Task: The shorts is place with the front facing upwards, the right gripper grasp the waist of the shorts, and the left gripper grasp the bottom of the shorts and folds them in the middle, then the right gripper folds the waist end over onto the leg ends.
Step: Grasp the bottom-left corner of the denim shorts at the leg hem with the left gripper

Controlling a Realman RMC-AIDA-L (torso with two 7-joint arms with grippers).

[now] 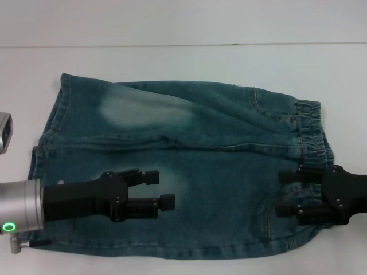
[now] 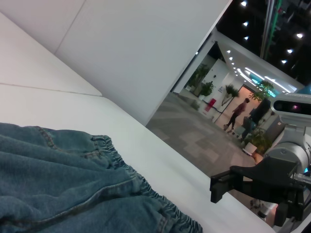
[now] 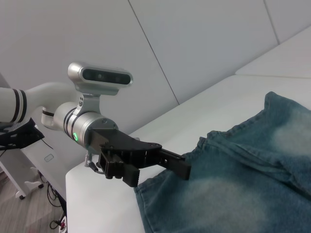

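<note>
The teal-blue denim shorts [image 1: 218,126] lie flat on the white table, front up. The gathered waist [image 1: 312,129] points right and the leg ends [image 1: 54,120] point left. My left gripper [image 1: 163,189], on its silver wrist with a green light, is open over the near leg, well in from the hem. The all-black right gripper [image 1: 280,193] is open over the near part of the waist. In the left wrist view the waist [image 2: 116,155] shows, with the right gripper [image 2: 221,187] beyond it. The right wrist view shows the left gripper [image 3: 155,167] and the leg hem [image 3: 218,133].
The white table [image 1: 172,63] runs back to a wall line. The near edge of the shorts lies close to the table's front edge. A grey camera body [image 1: 4,132] sticks in at the far left.
</note>
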